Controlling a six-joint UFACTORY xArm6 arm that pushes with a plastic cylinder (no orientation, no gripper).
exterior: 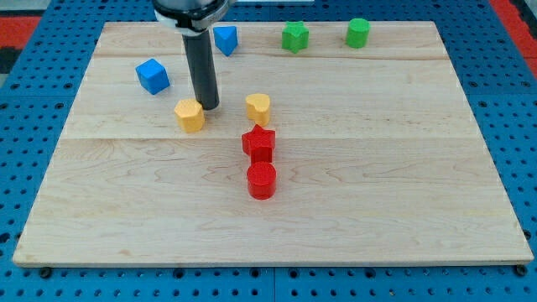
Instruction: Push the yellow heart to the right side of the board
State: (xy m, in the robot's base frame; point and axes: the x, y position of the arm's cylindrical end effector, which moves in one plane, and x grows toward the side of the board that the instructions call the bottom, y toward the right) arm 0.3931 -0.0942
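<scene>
Looking across from the view's left: there's a blue cube [153, 75] up near the top-left of the worktop [377, 168]. Below and to the right of it sits a yellow block [190, 115]; its shape is hard to call, maybe a hexagon.

The tip [208, 107] is planted just beside that block's right side, close enough that they may be touching. The dark rod runs nearly straight up from there and leaves the frame at the top. The arm has no hand at all, just the rod, so nothing is grasped or released.

Right of the tip, with a small gap, is the yellow heart [258, 108], roughly in the middle of the worktop. That's the relation that matters: the heart lies almost directly to the tip's right, so a push toward the view's right looks lined up.

A red star [258, 143] is right below the heart, nearly touching it, with a red cylinder [261, 180] under that. A slightly low push could probably clip the star.

Along the top sit a blue block [225, 39], a green star [294, 37] and a second green block [358, 32], well out of the way.
</scene>
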